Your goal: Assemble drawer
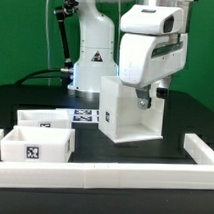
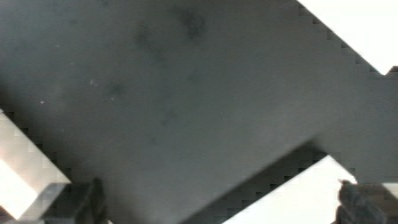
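The white box shell (image 1: 120, 110) of the drawer stands upright in the middle of the black table, its open side towards the exterior view's front. My gripper (image 1: 147, 96) hangs at the shell's upper right edge, fingers reaching into the opening. In the wrist view the gripper (image 2: 217, 205) is open, with its dark fingers (image 2: 80, 200) far apart. A white wall of the shell (image 2: 294, 195) lies between them, close to one finger, and is not clamped. Two small white trays (image 1: 47, 119) (image 1: 34, 147) with tags sit at the exterior view's left.
A long low white rail (image 1: 113, 175) runs along the front and turns up at the exterior view's right (image 1: 199, 150). The marker board (image 1: 85, 116) lies flat behind the trays. The arm's white base (image 1: 92, 54) stands at the back.
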`<state>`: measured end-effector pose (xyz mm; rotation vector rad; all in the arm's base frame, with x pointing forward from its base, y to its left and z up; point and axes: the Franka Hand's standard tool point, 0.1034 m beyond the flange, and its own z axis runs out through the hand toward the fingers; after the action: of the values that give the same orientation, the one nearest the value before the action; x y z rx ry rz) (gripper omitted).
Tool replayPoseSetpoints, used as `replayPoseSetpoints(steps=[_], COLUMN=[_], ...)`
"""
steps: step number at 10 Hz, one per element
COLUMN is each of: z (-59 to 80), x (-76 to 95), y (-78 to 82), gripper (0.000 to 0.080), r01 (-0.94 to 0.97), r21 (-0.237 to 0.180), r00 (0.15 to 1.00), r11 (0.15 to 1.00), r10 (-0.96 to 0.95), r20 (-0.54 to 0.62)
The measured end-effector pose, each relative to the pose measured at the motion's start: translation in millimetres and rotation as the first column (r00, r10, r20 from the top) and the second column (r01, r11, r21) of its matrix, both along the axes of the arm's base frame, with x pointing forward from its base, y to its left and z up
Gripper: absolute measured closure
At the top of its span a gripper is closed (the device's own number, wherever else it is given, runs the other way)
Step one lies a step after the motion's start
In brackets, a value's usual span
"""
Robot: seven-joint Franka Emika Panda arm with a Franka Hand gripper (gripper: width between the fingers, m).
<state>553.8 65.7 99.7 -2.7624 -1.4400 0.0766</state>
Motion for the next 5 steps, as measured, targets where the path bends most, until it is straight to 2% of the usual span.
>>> replayPoseSetpoints(steps=[5], z=[-0.1], x=[-0.1], y=[0.1], gripper=[0.015], r01=[0.007], r21=[0.0], r00=[1.0], r11=[1.0], r10=[-0.007], r20=[0.0])
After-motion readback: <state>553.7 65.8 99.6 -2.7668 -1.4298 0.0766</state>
